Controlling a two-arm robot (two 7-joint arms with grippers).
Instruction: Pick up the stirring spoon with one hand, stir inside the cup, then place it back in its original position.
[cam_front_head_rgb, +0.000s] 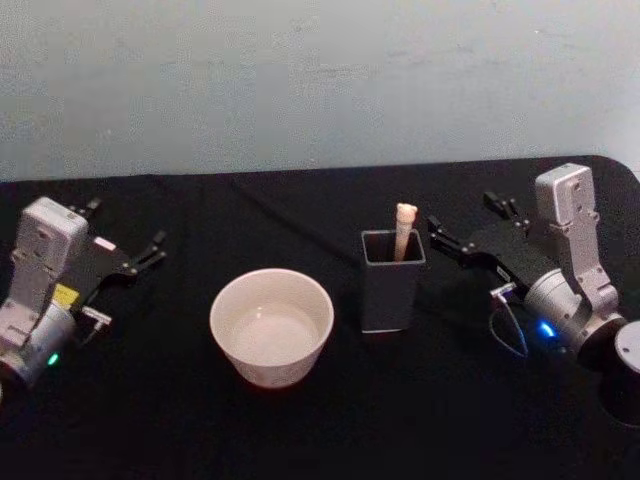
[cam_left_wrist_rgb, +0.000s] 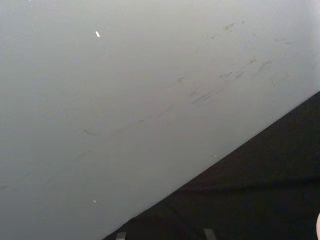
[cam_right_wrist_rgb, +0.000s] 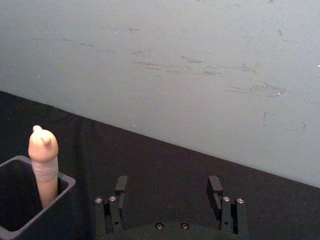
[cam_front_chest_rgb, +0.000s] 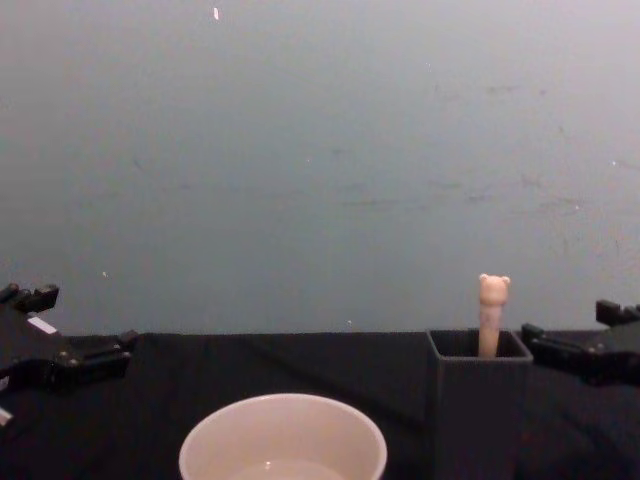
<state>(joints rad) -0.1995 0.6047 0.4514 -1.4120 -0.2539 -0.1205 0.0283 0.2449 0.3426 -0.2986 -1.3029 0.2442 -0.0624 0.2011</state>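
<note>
The stirring spoon (cam_front_head_rgb: 404, 230) stands upright in the dark grey square holder (cam_front_head_rgb: 390, 295). Its beige bear-head handle (cam_front_chest_rgb: 491, 305) sticks up above the rim, and its bowl is hidden inside. The cream-white cup (cam_front_head_rgb: 270, 370) sits left of the holder near the table's middle. My right gripper (cam_front_head_rgb: 462, 212) hovers open just right of the holder. In the right wrist view, the right gripper (cam_right_wrist_rgb: 168, 185) has nothing between its fingers, and the spoon handle (cam_right_wrist_rgb: 43, 160) is off to one side of it. My left gripper (cam_front_head_rgb: 125, 225) hovers open at the far left, away from the cup.
A black cloth covers the table (cam_front_head_rgb: 320, 430), and a pale grey wall (cam_front_chest_rgb: 320, 150) rises behind its far edge. The cup (cam_front_chest_rgb: 283, 440) and holder (cam_front_chest_rgb: 480, 400) stand a short gap apart. Open cloth lies in front of and behind both.
</note>
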